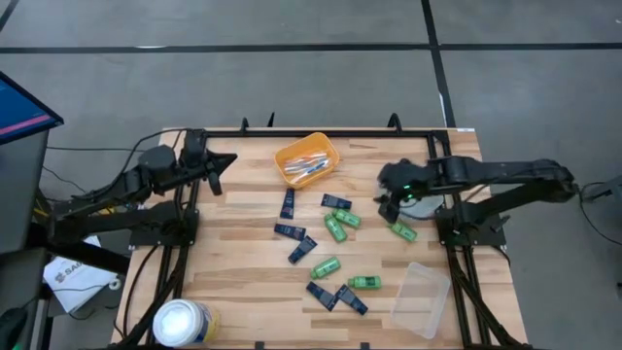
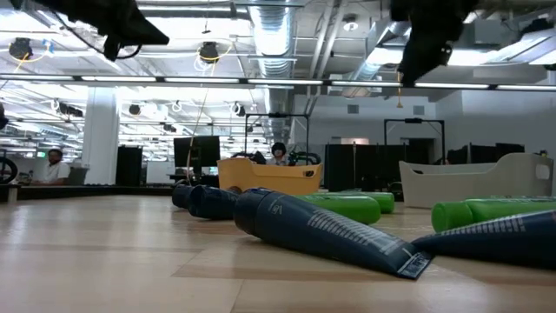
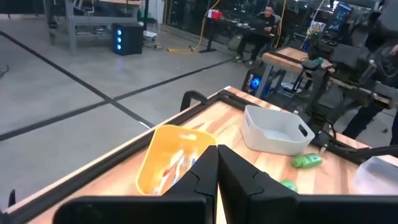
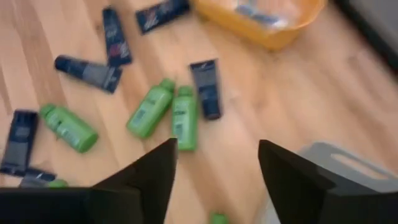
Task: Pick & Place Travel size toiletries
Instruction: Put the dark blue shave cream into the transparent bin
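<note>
Looking top-down: wooden counter (image 1: 243, 209) carries everything, largest item first. White tub (image 1: 182, 322) with blue label sits at the near left corner. Clear tray (image 1: 421, 297) lies at the near right corner. Grey tray (image 3: 275, 130) is by the right edge, mostly hidden under the right arm in the high view. Orange tray (image 1: 306, 159) sits near the far edge, centre, with thin sticks (image 1: 304, 167) in white, blue and pink inside. Navy packets (image 1: 301, 250) and green bottles (image 1: 336, 227) are scattered loose across the counter's middle, down toward the near edge; one green bottle (image 1: 403, 231) lies apart, close to the right edge beside the grey tray.

Left gripper (image 1: 225, 164) is raised near the far left corner, fingers pressed together, nothing in them. Right gripper (image 4: 217, 168) hangs above the counter by the grey tray, jaws spread wide, nothing between them.
</note>
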Action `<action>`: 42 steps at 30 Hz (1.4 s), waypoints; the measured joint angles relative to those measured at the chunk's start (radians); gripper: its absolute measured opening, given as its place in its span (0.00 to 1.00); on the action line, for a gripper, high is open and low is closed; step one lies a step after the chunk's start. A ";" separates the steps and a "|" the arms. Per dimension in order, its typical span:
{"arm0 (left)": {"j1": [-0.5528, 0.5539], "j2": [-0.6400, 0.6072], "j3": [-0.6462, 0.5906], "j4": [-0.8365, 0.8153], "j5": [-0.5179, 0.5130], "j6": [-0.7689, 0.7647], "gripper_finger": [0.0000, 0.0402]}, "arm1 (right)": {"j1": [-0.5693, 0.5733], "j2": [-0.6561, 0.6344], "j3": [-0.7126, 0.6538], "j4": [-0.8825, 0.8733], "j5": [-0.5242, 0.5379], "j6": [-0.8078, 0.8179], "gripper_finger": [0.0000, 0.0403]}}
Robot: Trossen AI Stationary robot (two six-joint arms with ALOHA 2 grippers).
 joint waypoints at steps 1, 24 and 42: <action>0.000 -0.014 -0.017 0.001 0.000 0.000 0.00 | -0.001 0.022 0.005 -0.008 -0.013 0.000 0.57; 0.000 -0.355 -0.292 0.030 0.001 -0.022 0.00 | -0.147 0.624 0.254 0.025 -0.139 -0.262 0.58; 0.000 -0.359 -0.352 0.058 0.006 -0.072 0.00 | -0.239 0.882 0.310 0.026 -0.195 -0.443 0.58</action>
